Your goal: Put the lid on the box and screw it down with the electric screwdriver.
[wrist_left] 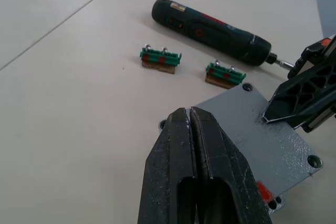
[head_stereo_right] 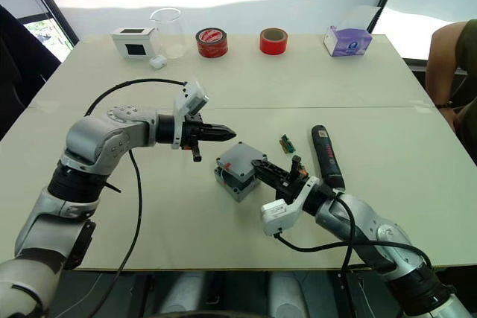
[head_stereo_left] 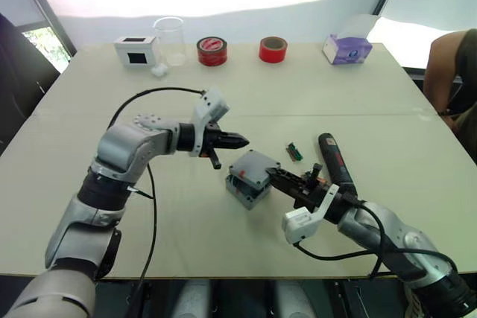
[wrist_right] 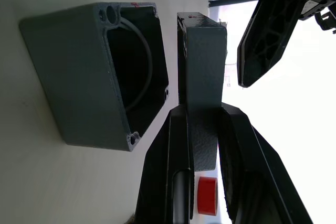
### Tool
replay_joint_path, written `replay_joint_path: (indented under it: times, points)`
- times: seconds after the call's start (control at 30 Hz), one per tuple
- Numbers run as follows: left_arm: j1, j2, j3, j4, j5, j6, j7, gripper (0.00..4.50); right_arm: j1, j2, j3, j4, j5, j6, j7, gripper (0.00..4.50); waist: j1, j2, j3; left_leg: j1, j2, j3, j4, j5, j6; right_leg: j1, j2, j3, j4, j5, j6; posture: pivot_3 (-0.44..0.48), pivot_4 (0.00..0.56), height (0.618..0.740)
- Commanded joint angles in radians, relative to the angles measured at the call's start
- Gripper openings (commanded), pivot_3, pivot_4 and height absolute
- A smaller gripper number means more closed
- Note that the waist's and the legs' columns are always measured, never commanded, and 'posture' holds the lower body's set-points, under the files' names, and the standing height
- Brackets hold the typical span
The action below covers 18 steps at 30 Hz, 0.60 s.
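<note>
Beige table (head_stereo_left: 335,102) runs out ahead of me under bright, washed-out light from the far wall, with a person's arm (head_stereo_left: 447,72) at its right edge; my right gripper (head_stereo_left: 274,176) has its two black fingers (wrist_right: 176,156) clamped on the lid (head_stereo_left: 253,166), one on each face of the plate, as the right wrist view makes plain; the lid stands off the box (head_stereo_left: 244,191), tilted over its open top, with a clear gap between plate and rim in that wrist view, so it is not seated; the box sits on the table directly beyond my right fingertips, its mouth facing the lid; my left gripper (head_stereo_left: 237,139) hovers just above and behind the lid, fingers pressed together with nothing between them, tips pointing across the plate toward my right gripper and apart from the lid as far as I can judge; the electric screwdriver (head_stereo_left: 335,160) lies flat on the table just beside my right wrist, on the far side from the box, untouched; two small green circuit strips (wrist_left: 160,59) lie between the screwdriver and the lid, beyond my left fingertips; along the far edge stand a white box (head_stereo_left: 136,49), a clear beaker (head_stereo_left: 170,39), two red tape rolls (head_stereo_left: 212,51) and a purple tissue box (head_stereo_left: 347,48), all well apart from both grippers.
</note>
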Motion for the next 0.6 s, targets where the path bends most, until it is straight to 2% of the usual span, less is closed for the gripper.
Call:
replay_joint_path:
  times: [0.03, 0.6]
  points:
    - [0.008, 0.015, -0.014, -0.044, 0.019, -0.026, -0.024, 0.05, -0.004, 0.02, -0.007, -0.036, -0.009, -0.012, 0.005, 0.11, 0.0, 0.0, 0.0, 0.0, 0.0, 0.0, 0.0, 0.0, 0.0, 0.0, 0.0, 0.0, 0.0, 0.0, 0.0, 0.0, 0.15, 0.74]
    - [0.041, 0.018, -0.036, -0.046, 0.07, -0.042, -0.058, 0.05, 0.008, 0.07, -0.002, -0.044, -0.03, 0.033, 0.094, 0.11, 0.0, 0.0, 0.0, 0.001, 0.0, 0.0, 0.001, -0.002, 0.004, 0.001, 0.0, 0.0, 0.0, 0.0, 0.0, 0.0, 0.15, 0.74]
